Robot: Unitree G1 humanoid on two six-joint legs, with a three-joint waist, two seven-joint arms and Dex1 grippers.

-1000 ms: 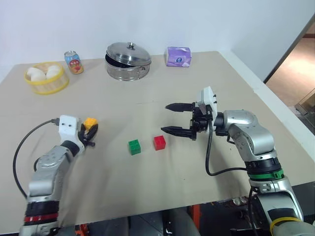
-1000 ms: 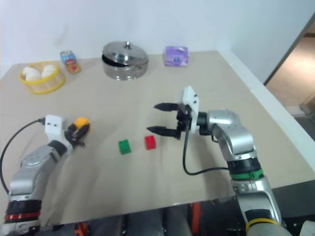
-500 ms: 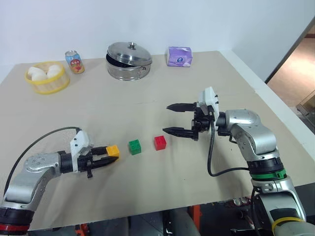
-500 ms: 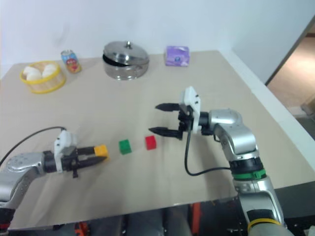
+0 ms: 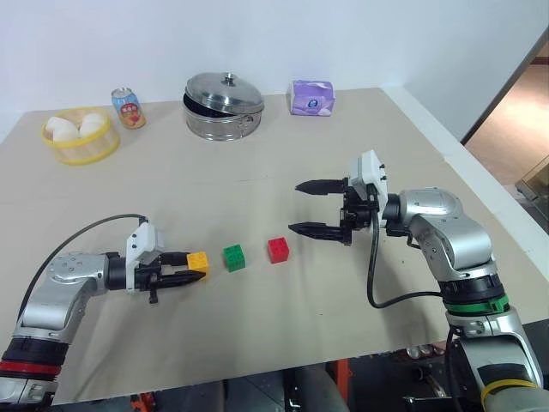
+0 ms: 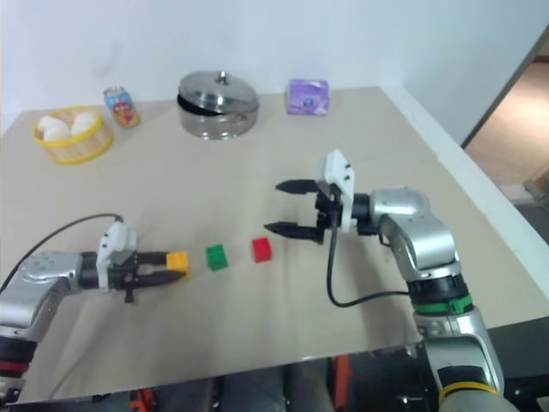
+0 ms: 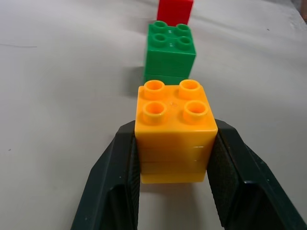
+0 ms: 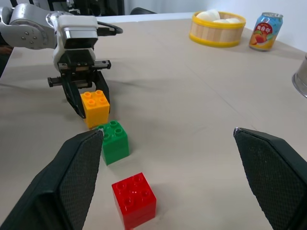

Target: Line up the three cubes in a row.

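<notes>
We see a matte beige table point(image 5: 257, 189), with a shiny round steel pot point(image 5: 224, 106) at the far side. Right gripper point(image 5: 309, 207) hangs with fingers spread wide, empty, right of the red cube point(image 5: 278, 249). Left gripper point(image 5: 190, 268) pinches the studded yellow cube point(image 5: 197, 262) just left of the green cube point(image 5: 233, 257); all glossy plastic, in one row.

Left claw point(image 5: 190, 267) lies low, fingers clamped; right claw point(image 5: 304, 207) hangs raised, fingers spread wide.
</notes>
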